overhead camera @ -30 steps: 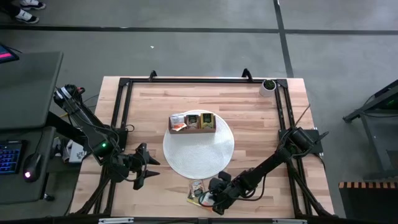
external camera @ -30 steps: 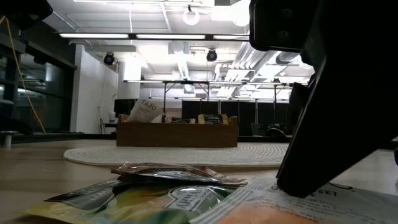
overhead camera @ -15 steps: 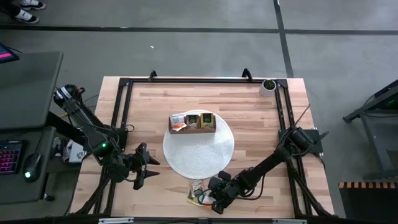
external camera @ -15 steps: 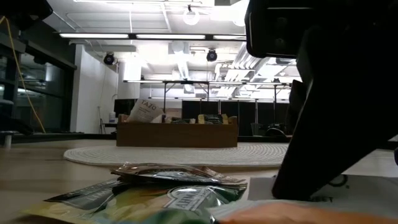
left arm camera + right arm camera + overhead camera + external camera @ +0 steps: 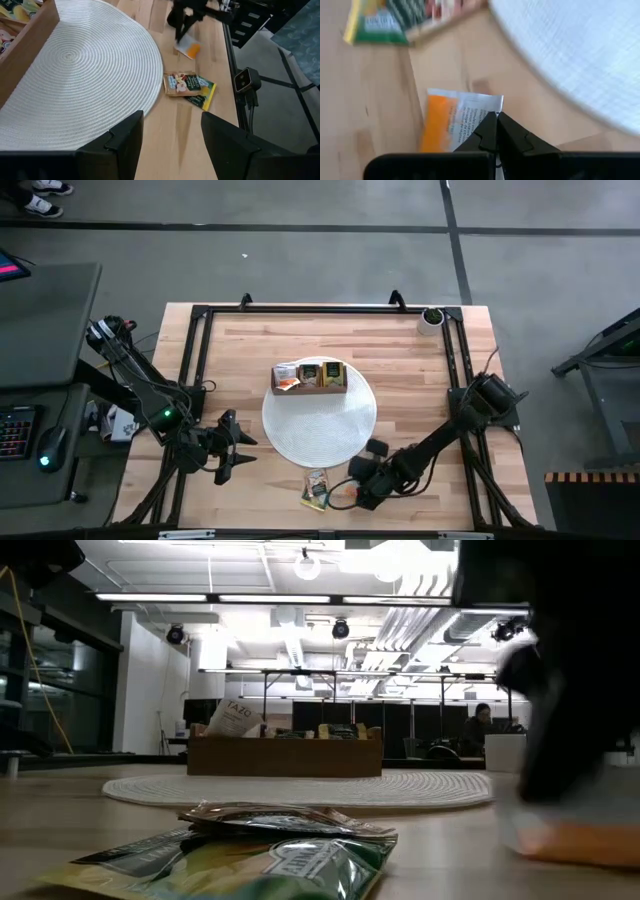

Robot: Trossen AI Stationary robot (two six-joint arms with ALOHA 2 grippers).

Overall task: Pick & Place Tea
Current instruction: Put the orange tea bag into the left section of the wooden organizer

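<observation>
Right gripper is pinched shut on the edge of an orange-and-white tea packet at the desk's near edge, packet hanging past the fingertips, its length in line with them; remaining packets lie just beside it; next the round mat; wooden box sits at the mat's far edge, so the carry runs away from the near edge; left gripper open, empty, parked near the left edge, farther off

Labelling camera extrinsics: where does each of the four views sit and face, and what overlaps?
High: overhead, straight down on the table; both arms show.
Low: tabletop height, facing the wooden box; the right arm is a dark blur.
Left wrist: looks past the open left pincer over the round mat.
Right wrist: looks down the shut right pincer gripping the orange-white packet.
Shared: both wrist views show that packet; all four show the loose packets.
</observation>
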